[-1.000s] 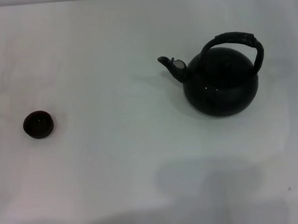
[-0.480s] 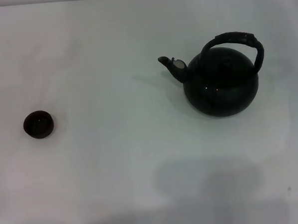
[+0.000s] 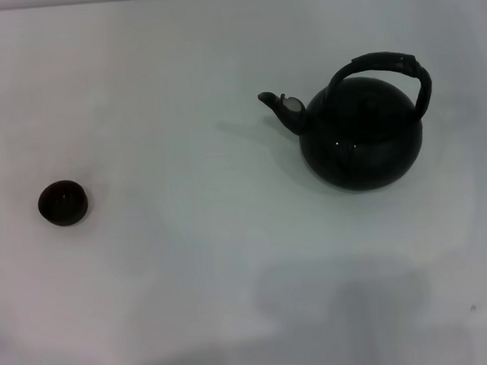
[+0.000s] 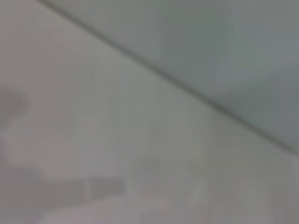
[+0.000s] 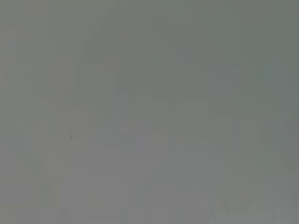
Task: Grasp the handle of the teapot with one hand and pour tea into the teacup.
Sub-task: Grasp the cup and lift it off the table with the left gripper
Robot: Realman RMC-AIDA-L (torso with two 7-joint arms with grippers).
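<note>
Jaws of neither arm show, so their state is unknown; teapot (image 3: 360,139) stands far right with handle (image 3: 382,65) arching left-right, nearer the right arm, teacup (image 3: 62,202) well apart left.

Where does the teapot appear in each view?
Head view: teapot at right, spout pointing toward the teacup at left.
Left wrist view: not in it.
Right wrist view: not in it.
Shared landmark: only the white table.
</note>
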